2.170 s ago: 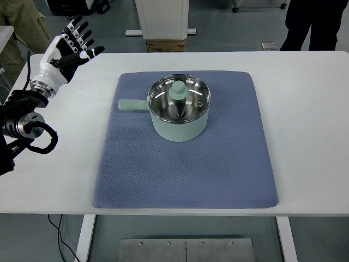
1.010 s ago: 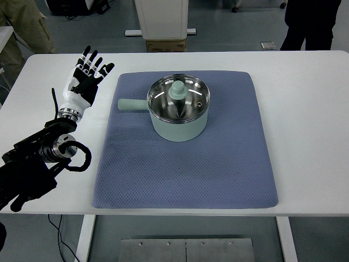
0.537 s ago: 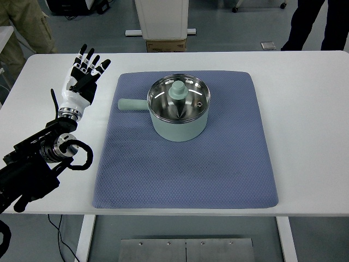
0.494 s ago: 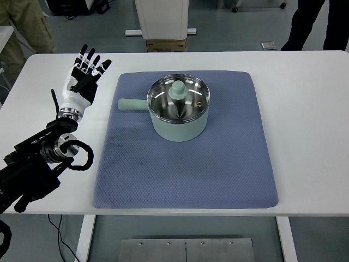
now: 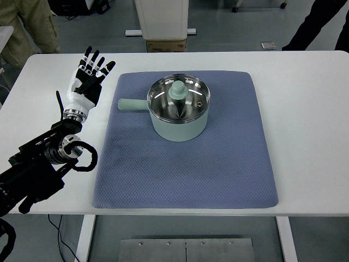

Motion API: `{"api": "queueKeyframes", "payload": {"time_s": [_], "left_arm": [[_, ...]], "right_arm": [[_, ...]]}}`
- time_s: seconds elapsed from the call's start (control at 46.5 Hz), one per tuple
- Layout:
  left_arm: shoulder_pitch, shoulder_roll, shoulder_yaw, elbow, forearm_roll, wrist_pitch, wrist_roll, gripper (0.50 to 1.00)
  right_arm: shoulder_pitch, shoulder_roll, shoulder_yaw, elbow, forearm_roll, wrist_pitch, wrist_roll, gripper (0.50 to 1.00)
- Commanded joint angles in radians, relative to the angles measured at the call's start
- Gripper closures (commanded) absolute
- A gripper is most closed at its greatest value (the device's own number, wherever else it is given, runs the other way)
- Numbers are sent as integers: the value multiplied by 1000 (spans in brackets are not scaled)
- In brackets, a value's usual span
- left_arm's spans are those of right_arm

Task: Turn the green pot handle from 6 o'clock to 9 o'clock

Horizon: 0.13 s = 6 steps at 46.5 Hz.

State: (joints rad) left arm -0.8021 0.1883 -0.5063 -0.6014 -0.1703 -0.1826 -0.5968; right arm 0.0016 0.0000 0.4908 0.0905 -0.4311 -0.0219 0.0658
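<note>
Left hand [image 5: 87, 82] edged closer to pot handle [image 5: 132, 104], mat [image 5: 185, 164] between

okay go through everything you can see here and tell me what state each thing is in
Pot: upright on the mat, untouched.
Handle: pointing to the picture's left, about 9 o'clock.
Lid: on the pot, knob up.
Mat: flat on the table.
Left hand: open, fingers spread, left of the mat, holding nothing.
Right hand: not in view.

A white tabletop [image 5: 305, 125] carries a blue-grey quilted mat [image 5: 185, 169] spread across its middle, reaching almost to the near edge.
</note>
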Motion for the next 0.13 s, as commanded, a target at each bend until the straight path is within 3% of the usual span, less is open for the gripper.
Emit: {"api": "queueKeyframes", "payload": {"time_s": [0.0,0.107], "left_arm": [[0,-7,0,0,0,0,0,500],[0,-10,0,0,2,2,0,500]], "right_arm": [[0,0,0,0,0,0,0,500],[0,0,2,-1,0,-1,0,500]]}}
